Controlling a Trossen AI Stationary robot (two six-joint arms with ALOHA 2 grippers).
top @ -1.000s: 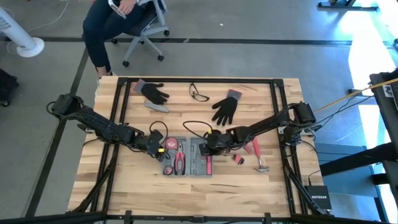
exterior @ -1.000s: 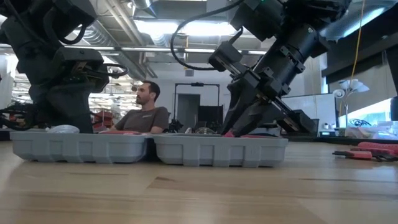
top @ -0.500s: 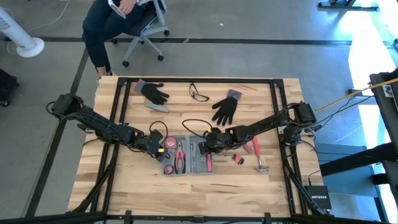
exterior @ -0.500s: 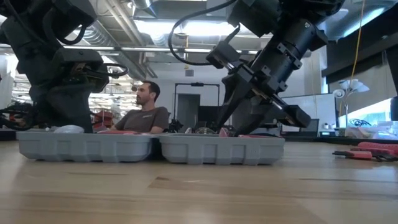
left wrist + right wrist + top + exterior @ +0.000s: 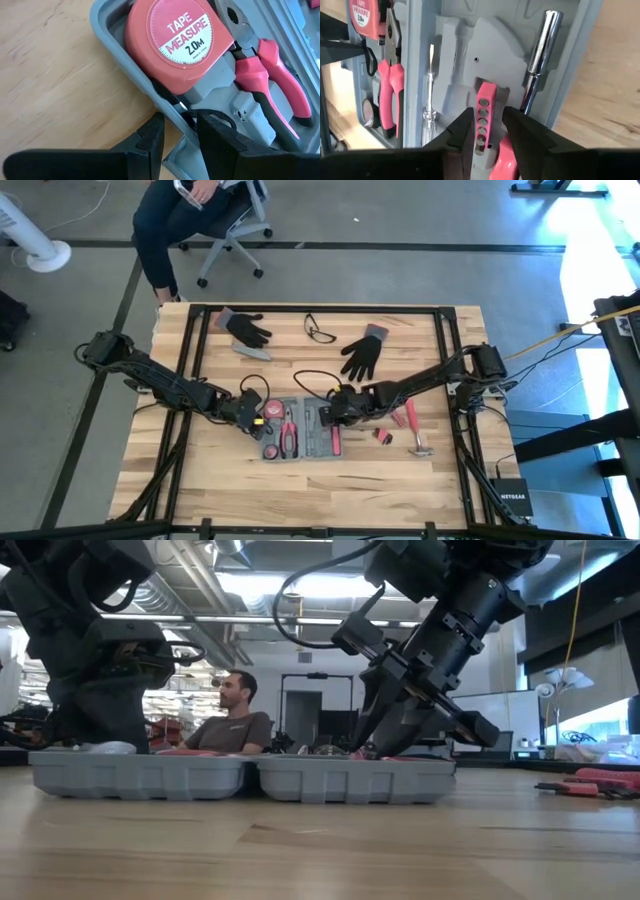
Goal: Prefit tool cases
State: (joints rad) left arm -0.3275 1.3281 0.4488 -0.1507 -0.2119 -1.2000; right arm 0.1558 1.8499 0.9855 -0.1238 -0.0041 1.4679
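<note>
Your left pincer pinched tool case rim; right pincer part-open over pink bit holder. Stiff, light, slippery; grip rim.

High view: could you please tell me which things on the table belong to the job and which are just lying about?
Job: tool case, tape measure, pliers, bit holder, probably the loose hammer.
Lying about: black gloves, glasses, small grey bar.

One open tool case, two black gloves, one pair of glasses, one hammer, one tape measure, one pair of pliers, two arms.
</note>
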